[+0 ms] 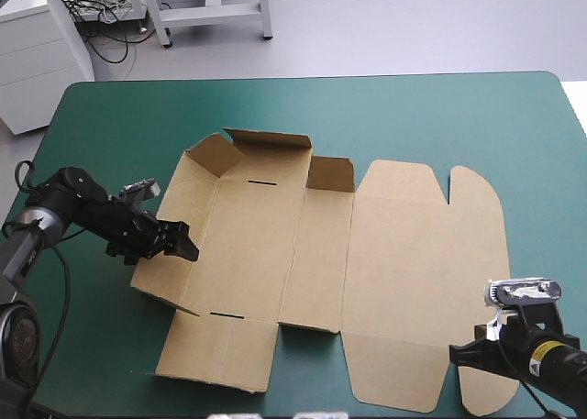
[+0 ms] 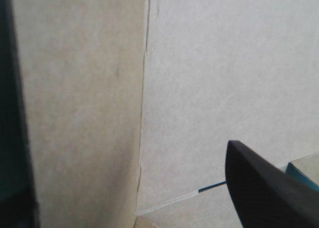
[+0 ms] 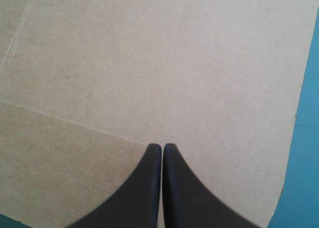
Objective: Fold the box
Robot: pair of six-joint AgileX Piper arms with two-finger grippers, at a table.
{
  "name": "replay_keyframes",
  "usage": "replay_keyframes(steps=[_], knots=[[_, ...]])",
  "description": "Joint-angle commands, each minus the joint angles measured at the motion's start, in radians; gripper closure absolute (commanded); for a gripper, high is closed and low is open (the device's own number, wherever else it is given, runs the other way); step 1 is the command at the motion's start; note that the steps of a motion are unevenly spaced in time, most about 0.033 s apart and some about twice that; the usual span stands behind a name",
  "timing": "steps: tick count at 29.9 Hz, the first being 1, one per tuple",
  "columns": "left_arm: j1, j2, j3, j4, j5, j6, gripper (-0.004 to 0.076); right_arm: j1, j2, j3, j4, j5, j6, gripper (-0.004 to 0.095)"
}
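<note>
My right gripper (image 3: 162, 147), jaws pressed together, hovers over the flat lid (image 1: 422, 254) of the box (image 1: 312, 254), spread mid-desk (image 1: 440, 116). My left gripper (image 1: 186, 246), jaws spread, meets the box's half-raised left wall (image 1: 197, 199). I judge the walls are going up; next I'd tip this wall upright.

Bare teal-green cover (image 1: 413, 116) beyond the box (image 1: 404, 254); raised wall (image 1: 197, 185) perhaps blocking left tool (image 1: 188, 247).

Bright, even light is falling from above across the table (image 1: 477, 116).
The box (image 1: 394, 254) is casting only soft, narrow shadows beside its raised walls. In the left wrist view one panel is lying dimmer than its neighbour; the fingers (image 3: 147, 188) of the right gripper (image 3: 162, 148) are catching a faint sheen along their inner edges.
</note>
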State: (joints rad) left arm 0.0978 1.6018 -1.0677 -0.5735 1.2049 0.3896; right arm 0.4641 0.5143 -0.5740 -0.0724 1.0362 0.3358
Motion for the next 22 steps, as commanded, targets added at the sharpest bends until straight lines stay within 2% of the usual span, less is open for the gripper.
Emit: replay_keyframes(steps=[1,5,7,11,12,18,22], knots=[[-0.034,-0.039,-0.018,0.017,0.101,-0.053,0.0211,-0.004,0.003,-0.027,-0.011,-0.048,-0.006,0.0912],[-0.033,-0.039,-0.018,0.009,0.101,-0.053,0.0293,-0.004,0.003,-0.027,-0.011,-0.047,-0.006,0.0912],[-0.033,-0.039,-0.018,0.014,0.101,-0.053,0.041,-0.004,0.003,-0.027,-0.011,-0.045,-0.006,0.0912],[-0.033,-0.035,-0.018,0.032,0.101,-0.053,0.0705,-0.004,0.003,-0.027,-0.011,-0.058,0.0,0.0912],[-0.033,-0.033,-0.018,0.04,0.101,-0.056,0.0752,-0.004,0.003,-0.027,-0.011,-0.072,0.003,0.0912],[-0.033,-0.01,-0.02,0.094,0.101,-0.078,0.0756,-0.004,0.003,-0.027,-0.011,-0.097,0.029,0.0912],[-0.037,-0.01,-0.05,0.128,0.101,-0.069,0.0756,-0.004,0.003,-0.027,-0.011,-0.097,-0.005,0.0912]])
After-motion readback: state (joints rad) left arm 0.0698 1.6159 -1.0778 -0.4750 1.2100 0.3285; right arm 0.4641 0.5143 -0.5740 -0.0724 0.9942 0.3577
